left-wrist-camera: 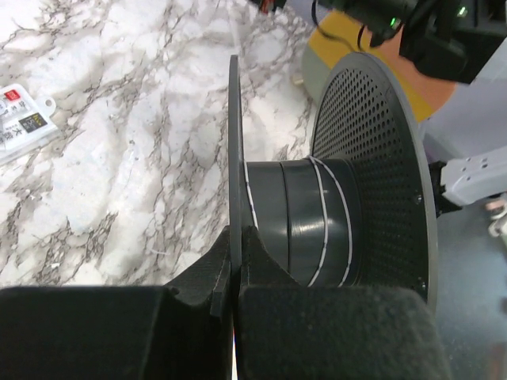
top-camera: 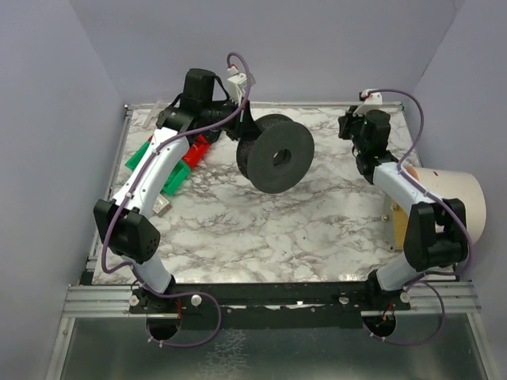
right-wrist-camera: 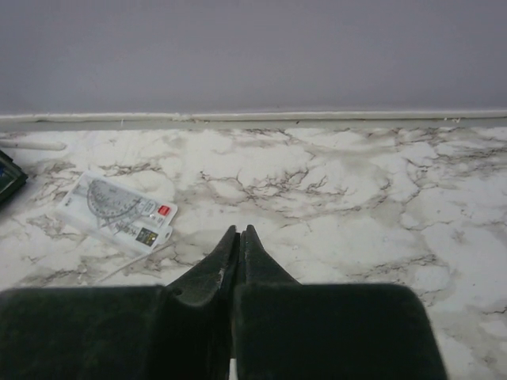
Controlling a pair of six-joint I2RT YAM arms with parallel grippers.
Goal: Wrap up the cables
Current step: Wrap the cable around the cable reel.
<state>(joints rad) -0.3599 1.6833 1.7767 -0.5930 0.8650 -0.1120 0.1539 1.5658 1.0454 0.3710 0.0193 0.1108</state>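
My left pincer point(left-wrist-camera: 235, 245) pinches one thin flange rim, a sound hold, of the big black two-flanged round spool point(top-camera: 275, 153) of thin black cables point(top-camera: 250, 158), held up on edge above the white marble table's point(top-camera: 261, 229) rear middle, probably rigid, light and roll-prone, while my right pincer point(right-wrist-camera: 238, 237) is pressed together, empty.

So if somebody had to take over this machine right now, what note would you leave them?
Left gripper: shut on the rim of one spool flange.
Right gripper: shut, empty, above the table, apart from the spool.
Cable: turns lie around the hub; no loose end in view.
Done or left: how far the wrapping has got cannot be told from here, so check for slack first.
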